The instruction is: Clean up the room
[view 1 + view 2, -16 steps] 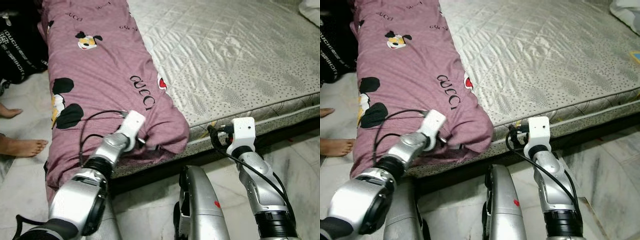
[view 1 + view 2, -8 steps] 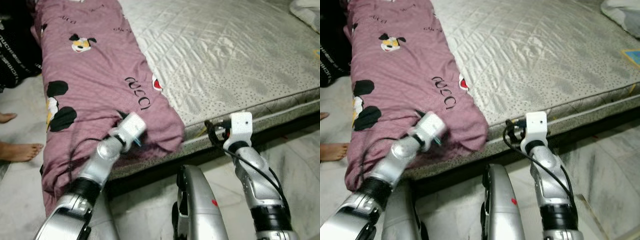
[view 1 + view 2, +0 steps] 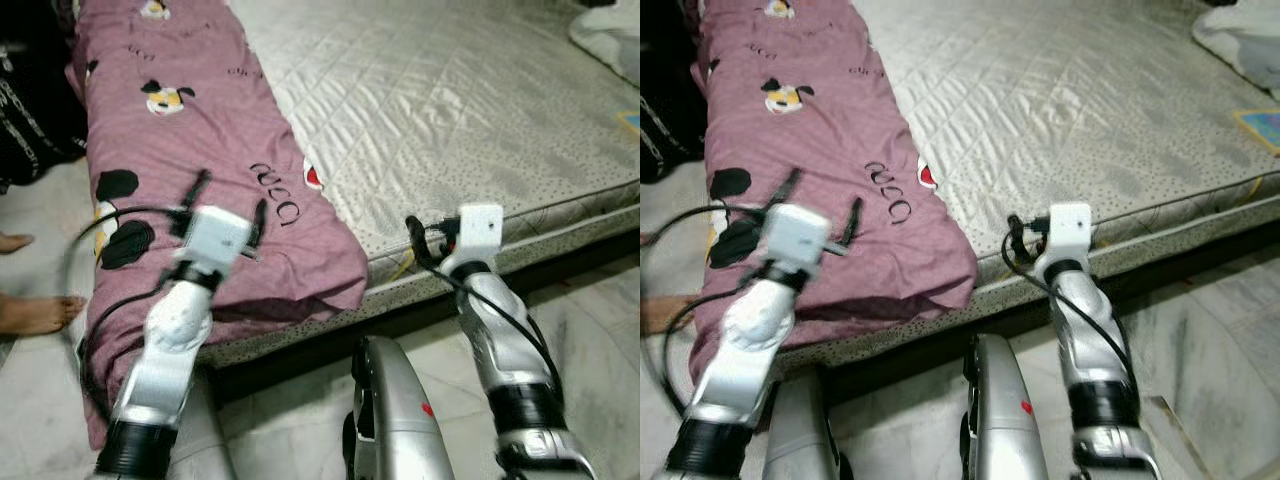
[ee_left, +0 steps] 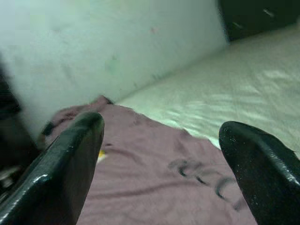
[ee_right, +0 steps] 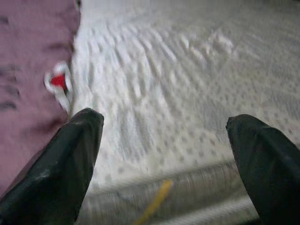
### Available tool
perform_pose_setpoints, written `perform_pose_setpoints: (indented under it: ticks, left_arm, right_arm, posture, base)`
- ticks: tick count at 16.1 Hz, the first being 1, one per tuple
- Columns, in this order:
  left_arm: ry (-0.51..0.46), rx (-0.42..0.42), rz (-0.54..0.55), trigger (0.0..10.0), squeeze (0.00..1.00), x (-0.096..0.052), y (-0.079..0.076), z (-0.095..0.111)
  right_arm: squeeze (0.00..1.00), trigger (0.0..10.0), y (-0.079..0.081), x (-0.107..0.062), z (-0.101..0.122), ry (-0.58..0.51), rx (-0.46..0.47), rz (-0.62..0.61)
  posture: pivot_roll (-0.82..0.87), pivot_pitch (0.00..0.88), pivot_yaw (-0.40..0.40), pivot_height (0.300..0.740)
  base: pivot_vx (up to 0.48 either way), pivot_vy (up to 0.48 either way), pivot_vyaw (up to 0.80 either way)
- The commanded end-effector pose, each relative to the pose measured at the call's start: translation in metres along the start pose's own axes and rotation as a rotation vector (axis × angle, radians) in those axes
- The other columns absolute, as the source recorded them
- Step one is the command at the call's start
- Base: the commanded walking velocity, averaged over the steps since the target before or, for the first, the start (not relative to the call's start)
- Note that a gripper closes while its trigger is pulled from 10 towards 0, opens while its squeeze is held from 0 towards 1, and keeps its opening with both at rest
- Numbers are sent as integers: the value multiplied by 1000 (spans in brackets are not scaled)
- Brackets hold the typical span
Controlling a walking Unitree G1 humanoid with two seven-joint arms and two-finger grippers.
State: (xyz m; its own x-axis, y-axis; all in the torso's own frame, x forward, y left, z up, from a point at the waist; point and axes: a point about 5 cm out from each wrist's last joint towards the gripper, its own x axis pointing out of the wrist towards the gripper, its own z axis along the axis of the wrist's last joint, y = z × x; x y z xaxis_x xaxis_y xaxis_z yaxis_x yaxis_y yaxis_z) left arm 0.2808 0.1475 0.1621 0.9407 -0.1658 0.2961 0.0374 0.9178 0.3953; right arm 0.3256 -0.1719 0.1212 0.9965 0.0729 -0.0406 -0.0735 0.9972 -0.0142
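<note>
Withdrawing: left gripper [image 3: 226, 207] hangs over the near end of the mauve cartoon-print folded blanket [image 3: 190, 150]; its long black fingers [image 4: 70, 164] stand wide apart with nothing between them.
Step in hand: judged as the rise away from the blanket, cloth already let go.
Next move: likely moving up and clear of the blanket, fingers empty.
Right gripper [image 3: 1040, 225]: at the near edge of the grey quilted mattress [image 3: 450, 110], fingers [image 5: 61, 164] spread, empty.
Blanket place: along the mattress's left side, overhanging its edge.
Long axis: running from the robot away toward the far wall.
</note>
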Motion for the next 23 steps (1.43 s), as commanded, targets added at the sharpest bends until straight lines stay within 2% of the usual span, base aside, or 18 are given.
perform_pose_setpoints:
  ticks: [1, 3, 6, 8, 11, 16, 21, 23]
  left_arm:
    - [29, -35, 98, 10000, 0, -6, 16, -4]
    - [71, -91, 201, 10000, 0, -15, 26, -11]
    - [151, -156, 304, 10000, 0, -12, 39, -25]
    - [177, -180, 311, 10000, 0, -7, 39, -30]
    - [160, -193, 310, 10000, 0, 3, 36, -28]
    - [147, -186, 379, 10000, 0, 11, 50, -27]
    - [148, -196, 379, 10000, 0, 19, 47, -28]
    - [160, -205, 381, 10000, 0, 20, 47, -30]
  right_arm:
    - [0, 10000, 2, 3, 8, -51, 29, 0]
    - [0, 10000, 6, 4, 15, -103, 55, 17]
    - [0, 10000, 9, 8, 23, -167, 99, 18]
    - [0, 10000, 10, 9, 27, -188, 122, 8]
    - [0, 10000, 9, 11, 32, -203, 142, 3]
    - [0, 10000, 18, 23, 40, -216, 167, 29]
    - [0, 10000, 23, 23, 33, -200, 155, 3]
    - [0, 10000, 24, 22, 27, -181, 135, -12]
  posture:
    - [33, 0, -32, 519]
    - [37, 0, -28, 519]
    - [28, 0, -11, 542]
    - [13, 0, -6, 561]
    - [10, 0, -16, 595]
    - [42, 0, -33, 639]
    - [41, 0, -25, 696]
    - [31, 0, -19, 696]
  base:
    - [0, 0, 0]
    - [0, 0, 0]
    - [0, 0, 0]
    - [0, 0, 0]
    - [0, 0, 0]
    - [0, 0, 0]
    - [0, 0, 0]
    - [0, 0, 0]
